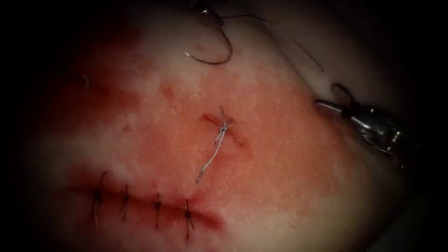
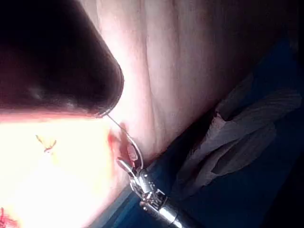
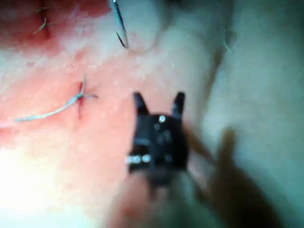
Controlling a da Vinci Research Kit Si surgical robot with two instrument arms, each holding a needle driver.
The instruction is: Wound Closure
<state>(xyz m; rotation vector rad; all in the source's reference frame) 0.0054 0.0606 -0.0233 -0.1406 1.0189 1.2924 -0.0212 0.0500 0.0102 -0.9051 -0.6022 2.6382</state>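
My right claw (image 1: 333, 98) sits at the right edge of the tissue (image 1: 289, 154), well right of the small cut (image 1: 223, 128), with its jaws spread apart and nothing between them; my right wrist view shows the same claw (image 3: 159, 102) with both tips parted above the tissue surface. The small cut carries one knotted stitch, and a pale cut end of thread (image 1: 210, 158) trails down from it across the tissue. The curved needle (image 1: 217, 56) lies at the far edge of the tissue, above the small cut, and the dark thread (image 1: 289, 42) runs off from it to the right. At that top edge I can see a bit of my left claw (image 1: 199, 5) near the needle's upper end, but I cannot tell whether it is clenched on the needle or released. Lower left, a longer cut (image 1: 149, 205) lies already closed with four dark stitches, and red fluid (image 1: 116, 107) stains the tissue around both cuts.
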